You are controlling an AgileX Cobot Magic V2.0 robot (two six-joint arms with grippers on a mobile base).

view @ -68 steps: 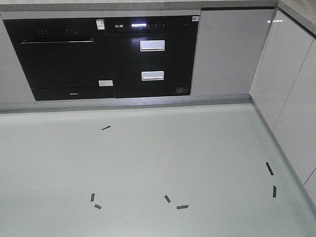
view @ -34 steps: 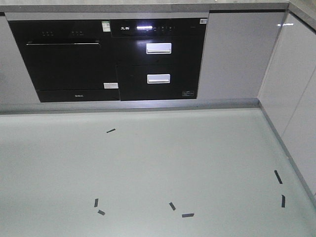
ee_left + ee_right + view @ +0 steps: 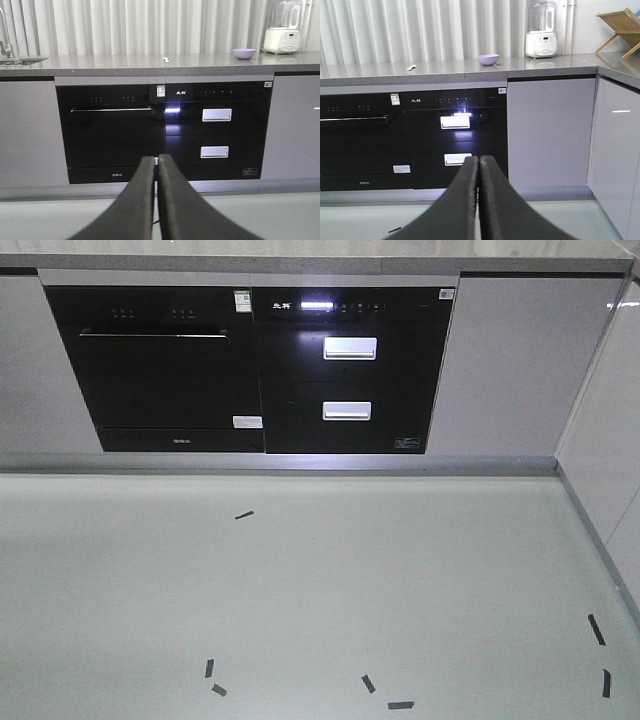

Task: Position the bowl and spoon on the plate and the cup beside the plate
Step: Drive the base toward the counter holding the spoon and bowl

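A lavender bowl (image 3: 244,53) stands on the grey counter (image 3: 125,62) far ahead, toward its right; it is also in the right wrist view (image 3: 488,59). A small pale spoon (image 3: 166,60) lies on the same counter left of the bowl, and shows in the right wrist view too (image 3: 411,67). The plate and the cup are out of view. My left gripper (image 3: 156,159) is shut with nothing in it, high above the floor. My right gripper (image 3: 479,159) is likewise shut and empty. Both are well short of the counter.
Below the counter sit a black oven (image 3: 160,370) and black drawers with white handles (image 3: 349,348). A white appliance (image 3: 541,37) stands right of the bowl, with a wooden rack (image 3: 620,30) further right. A faucet (image 3: 5,40) is at far left. Tape marks (image 3: 243,514) dot the floor; cabinets (image 3: 620,420) line the right.
In the front view the oven, drawers and floor marks have slid right and slightly down the frame, so the view has swung left.
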